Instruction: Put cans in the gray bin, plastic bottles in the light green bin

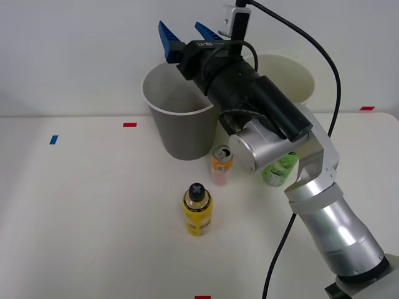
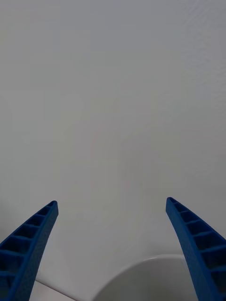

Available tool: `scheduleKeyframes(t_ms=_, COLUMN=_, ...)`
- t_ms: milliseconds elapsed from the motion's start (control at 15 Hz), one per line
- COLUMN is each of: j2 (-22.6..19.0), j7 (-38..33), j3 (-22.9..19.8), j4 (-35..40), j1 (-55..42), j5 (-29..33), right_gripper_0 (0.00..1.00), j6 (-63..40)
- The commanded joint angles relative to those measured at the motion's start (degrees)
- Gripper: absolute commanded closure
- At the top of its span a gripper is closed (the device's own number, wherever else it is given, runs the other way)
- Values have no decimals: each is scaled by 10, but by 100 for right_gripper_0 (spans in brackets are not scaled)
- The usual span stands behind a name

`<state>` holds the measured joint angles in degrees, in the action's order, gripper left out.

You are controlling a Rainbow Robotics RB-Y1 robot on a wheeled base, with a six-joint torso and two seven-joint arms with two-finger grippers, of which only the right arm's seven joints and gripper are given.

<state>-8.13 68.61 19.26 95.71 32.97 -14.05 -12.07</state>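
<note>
Three drinks stand on the white table [image 1: 93, 205]: an orange and pale pink can [image 1: 221, 164] just near of the gray bin [image 1: 181, 124], a yellow-labelled bottle [image 1: 197, 210] nearer and slightly left, and a green bottle [image 1: 279, 169] to the right, partly hidden behind the arm's elbow. I see no red can; the gray bin's inside is largely screened by the arm, so I cannot tell whether it lies there. The light green bin [image 1: 293, 78] stands right of the gray one, mostly behind the arm. The right gripper [image 1: 187, 34] hovers over the gray bin's far rim, its blue fingers [image 2: 28, 244] spread wide with nothing between them, pointing toward the wall [image 2: 113, 94]. That pose suits a release over the bin. Judging by this, one can and both bottles remain to be sorted.
</note>
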Motion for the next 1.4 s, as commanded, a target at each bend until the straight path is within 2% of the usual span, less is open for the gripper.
scheduleKeyframes(t_ms=67, j2=0, j7=0, j3=-3, j4=0, j1=-1, j5=0, right_gripper_0=16, j6=0)
scheduleKeyframes(t_ms=467, j2=-2, j7=-1, j3=-8, j4=0, j1=-1, j5=0, right_gripper_0=2, j6=4)
scheduleKeyframes(t_ms=800, j2=-22, j7=-18, j3=-13, j4=9, j1=-6, j5=-22, right_gripper_0=1, j6=44)
scheduleKeyframes(t_ms=1133, j2=-71, j7=-25, j3=-14, j4=118, j1=-74, j5=-111, right_gripper_0=1, j6=45)
scheduleKeyframes(t_ms=1400, j2=-112, j7=-28, j3=-14, j4=202, j1=-174, j5=-115, right_gripper_0=1, j6=45)
